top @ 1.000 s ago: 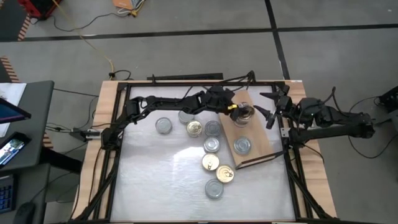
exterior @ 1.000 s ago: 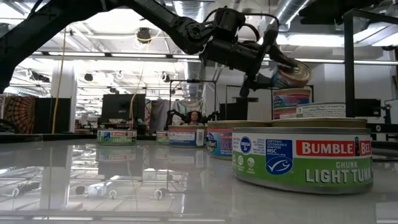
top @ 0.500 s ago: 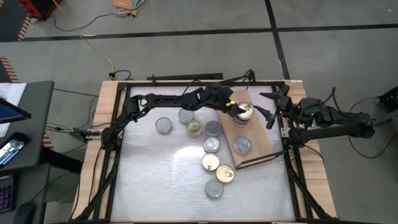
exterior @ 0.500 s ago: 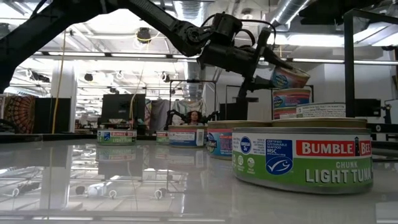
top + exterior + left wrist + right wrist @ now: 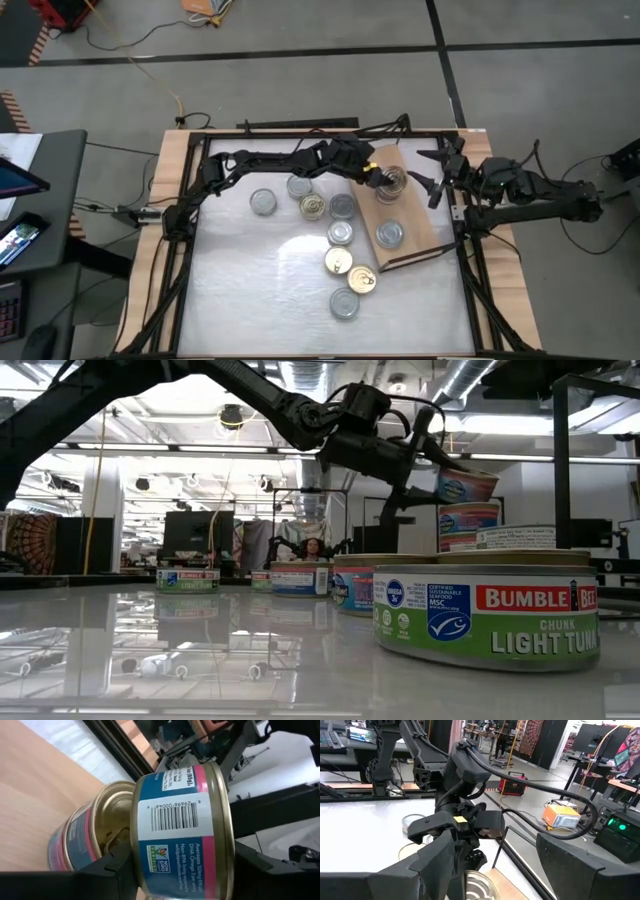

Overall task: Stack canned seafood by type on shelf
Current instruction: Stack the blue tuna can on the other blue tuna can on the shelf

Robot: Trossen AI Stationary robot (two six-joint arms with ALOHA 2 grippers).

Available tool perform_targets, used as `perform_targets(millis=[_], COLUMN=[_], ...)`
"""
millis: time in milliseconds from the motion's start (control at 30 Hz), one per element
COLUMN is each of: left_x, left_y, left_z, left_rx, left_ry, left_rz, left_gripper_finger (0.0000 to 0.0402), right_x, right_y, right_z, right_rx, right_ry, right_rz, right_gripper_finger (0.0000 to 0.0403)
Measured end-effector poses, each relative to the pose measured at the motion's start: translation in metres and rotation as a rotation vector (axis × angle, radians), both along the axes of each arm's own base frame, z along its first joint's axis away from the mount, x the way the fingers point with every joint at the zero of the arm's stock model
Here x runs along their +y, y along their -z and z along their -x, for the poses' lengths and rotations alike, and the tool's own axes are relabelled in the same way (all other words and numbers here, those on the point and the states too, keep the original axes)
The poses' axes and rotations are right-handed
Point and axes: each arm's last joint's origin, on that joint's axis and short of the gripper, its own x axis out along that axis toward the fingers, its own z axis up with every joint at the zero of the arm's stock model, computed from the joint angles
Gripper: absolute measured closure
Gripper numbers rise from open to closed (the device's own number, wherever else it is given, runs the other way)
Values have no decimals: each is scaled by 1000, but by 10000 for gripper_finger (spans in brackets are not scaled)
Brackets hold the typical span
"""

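My left gripper (image 5: 383, 180) reaches over the far end of the wooden shelf (image 5: 415, 225) and is shut on a blue-and-pink tin (image 5: 182, 820). The tin hangs just over a stack of two like tins (image 5: 468, 526) that stands on the shelf; whether it touches them, I cannot tell. Another tin (image 5: 389, 234) stands on the shelf nearer the front. Several more tins, gold-lidded (image 5: 338, 262) and silver-lidded (image 5: 263, 203), stand on the white table. My right gripper (image 5: 435, 182) waits open at the table's right edge, beside the shelf. My left gripper pinches the tin by its two flat ends. One finger (image 5: 443, 458) lies on the top face, the other (image 5: 112, 870) under the base (image 5: 136, 860). The fingers come about level from the table's left. The tin is nearly upright, a little tilted, over the stack's top gold lid (image 5: 107, 832).
A black frame rail (image 5: 462, 215) runs along the table's right side behind the shelf. A green-labelled tin (image 5: 487, 618) stands close to the low camera. Bare white table lies at the near left (image 5: 250, 290).
My left gripper has rolled and shifted slightly over the shelf. The tin it holds has come from strongly tipped to nearly upright and sunk a little toward the tin below.
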Motion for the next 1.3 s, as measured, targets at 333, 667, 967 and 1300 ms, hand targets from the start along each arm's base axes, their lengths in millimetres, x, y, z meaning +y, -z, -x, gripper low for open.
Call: perform_targets(millis=[333,667,967,1300], left_x=[8,7,6,6], left_y=[3,2,1,1], left_z=[3,3,2,2], left_rx=[33,19,12,11], left_ry=[-14,6,18,12], left_rz=[2,6,-41,-88], left_gripper_finger=[178,178,173,103], right_x=[0,0,0,0], right_y=[0,0,0,0], right_z=[0,0,0,0], right_rx=[1,2,2,5], right_ry=[-6,-6,-6,-6], right_rz=[0,1,1,8], right_gripper_finger=[97,97,97,97])
